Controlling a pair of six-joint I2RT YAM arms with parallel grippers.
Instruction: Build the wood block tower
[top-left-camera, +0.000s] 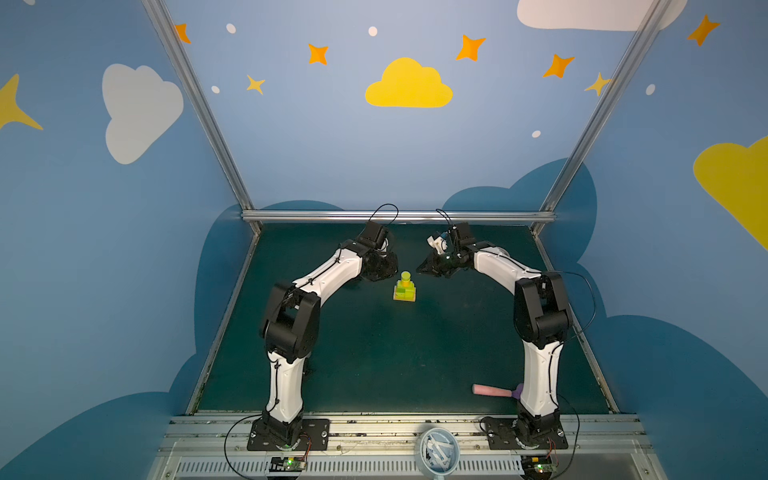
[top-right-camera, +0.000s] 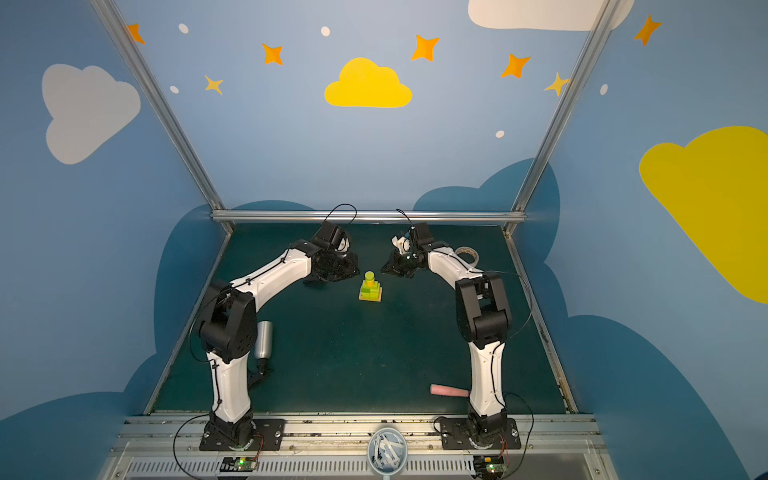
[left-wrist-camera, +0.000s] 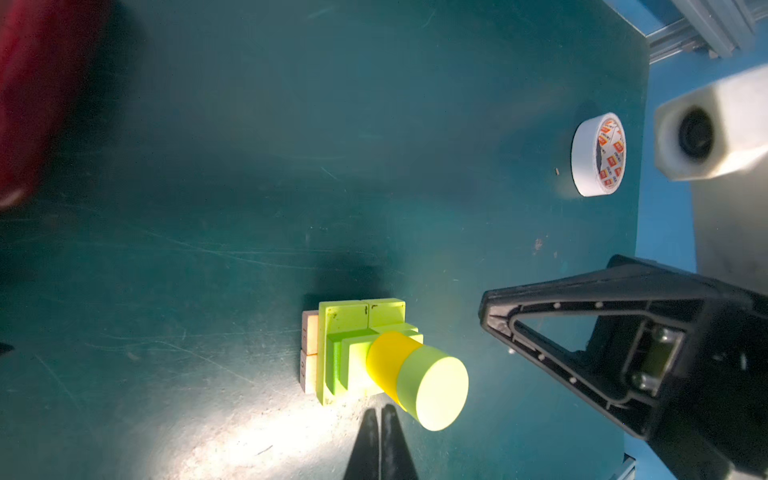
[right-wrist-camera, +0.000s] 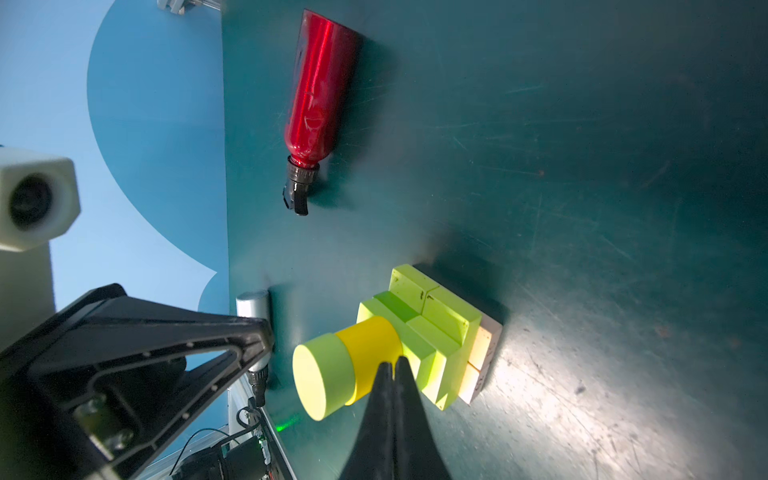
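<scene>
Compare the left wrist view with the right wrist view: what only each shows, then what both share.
Left wrist only: the white tape roll. Right wrist only: a silver metal cylinder and a red metal bottle, just a red blur in the other view. Both: the stepped lime-green and tan wood block tower, and the shut left gripper and right gripper.

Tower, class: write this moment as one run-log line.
tower: standing, lime cylinder topmost | left gripper: jaws shut, empty | right gripper: jaws shut, empty | both flank tower, apart from it

Blue walls (top-left-camera: 332, 145), painted clouds (top-left-camera: 408, 85), orange stars (top-left-camera: 470, 48); aluminium frame posts (top-left-camera: 199, 108); dark green tabletop (top-left-camera: 395, 353).
</scene>
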